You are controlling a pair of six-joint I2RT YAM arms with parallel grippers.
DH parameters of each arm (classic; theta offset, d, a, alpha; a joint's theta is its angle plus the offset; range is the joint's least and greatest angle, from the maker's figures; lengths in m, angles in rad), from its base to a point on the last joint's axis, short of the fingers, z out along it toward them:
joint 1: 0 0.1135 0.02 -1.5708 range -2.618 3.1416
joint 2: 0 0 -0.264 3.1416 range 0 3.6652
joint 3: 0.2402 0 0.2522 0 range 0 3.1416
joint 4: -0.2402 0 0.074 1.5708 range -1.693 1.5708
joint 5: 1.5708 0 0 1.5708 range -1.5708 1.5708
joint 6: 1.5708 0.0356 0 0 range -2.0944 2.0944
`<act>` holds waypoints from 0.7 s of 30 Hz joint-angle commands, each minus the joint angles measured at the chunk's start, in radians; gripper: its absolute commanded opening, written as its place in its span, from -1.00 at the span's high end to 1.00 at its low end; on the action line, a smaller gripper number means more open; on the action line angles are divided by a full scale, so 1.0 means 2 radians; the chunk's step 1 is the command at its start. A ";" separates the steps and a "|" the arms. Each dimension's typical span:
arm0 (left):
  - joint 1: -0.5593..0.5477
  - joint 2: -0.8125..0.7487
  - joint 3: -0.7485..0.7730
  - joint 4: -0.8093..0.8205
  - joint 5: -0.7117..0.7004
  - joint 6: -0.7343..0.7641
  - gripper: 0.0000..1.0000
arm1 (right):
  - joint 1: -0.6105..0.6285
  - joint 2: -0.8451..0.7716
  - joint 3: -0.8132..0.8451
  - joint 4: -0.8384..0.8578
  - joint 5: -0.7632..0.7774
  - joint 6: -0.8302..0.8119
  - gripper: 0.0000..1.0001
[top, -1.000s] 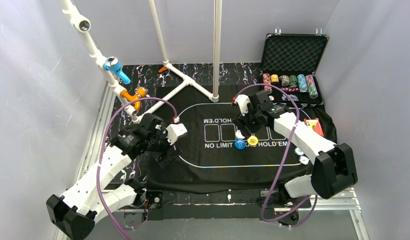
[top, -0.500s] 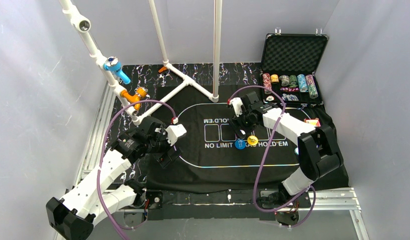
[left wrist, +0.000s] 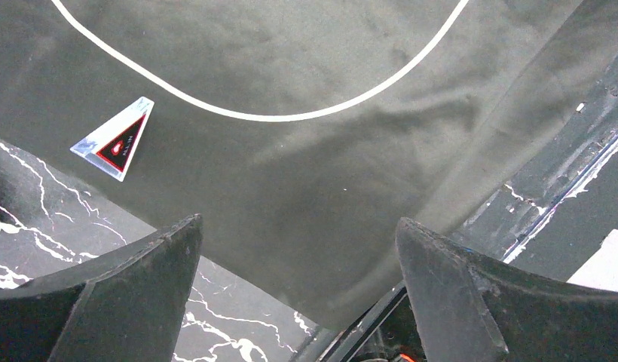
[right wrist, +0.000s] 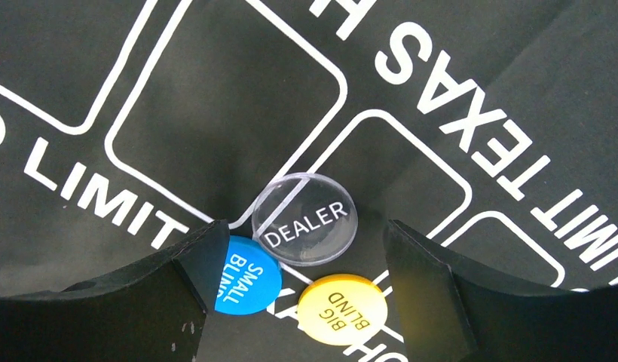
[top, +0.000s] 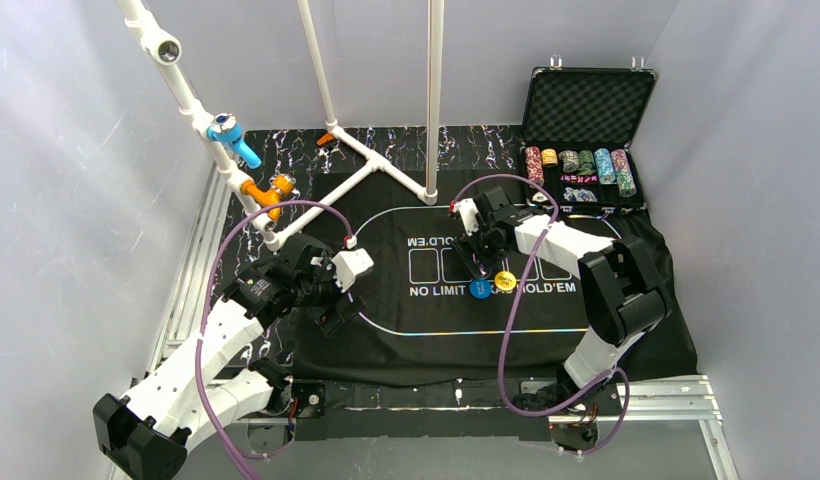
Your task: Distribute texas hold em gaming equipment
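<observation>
Mat: the black felt mat covers the surface beneath both claws.
Case: the open case, with chip stacks along its front, sits well beyond the right claw and off to its right.
Left claw: the left claw is spread wide and empty over the mat's near edge. A triangular all-in marker lies ahead of it, off to one side.
Right claw: the right claw gapes wide, holds nothing, and is poised low over three buttons.
Dealer disc: the clear dealer disc lies flat between the fingers, touching neither.
Small blind disc: the blue small blind disc lies just beside the dealer disc, close against one finger.
Big blind disc: the yellow big blind disc lies between the fingers, nearer the palm.
Risk: the discs are crowded, so closing would likely shove the blue one or pinch two together. They are thin and flat, so they may slip from the pads, or the felt may bunch.
</observation>
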 commanded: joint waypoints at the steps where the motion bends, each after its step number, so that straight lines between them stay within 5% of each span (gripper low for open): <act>1: -0.003 -0.008 -0.007 -0.001 -0.001 0.000 -0.99 | 0.004 0.014 0.005 0.020 0.010 0.006 -0.66; 7: -0.003 -0.012 -0.010 0.002 -0.004 0.000 -0.99 | 0.004 0.014 -0.004 0.016 0.017 0.001 -0.61; 16: -0.002 -0.011 -0.012 0.004 -0.004 0.000 -0.99 | 0.004 0.010 -0.001 0.007 0.011 -0.003 -0.18; 21: -0.002 -0.010 -0.012 0.004 -0.004 0.001 -0.99 | 0.004 0.007 0.023 -0.002 0.015 -0.005 -0.10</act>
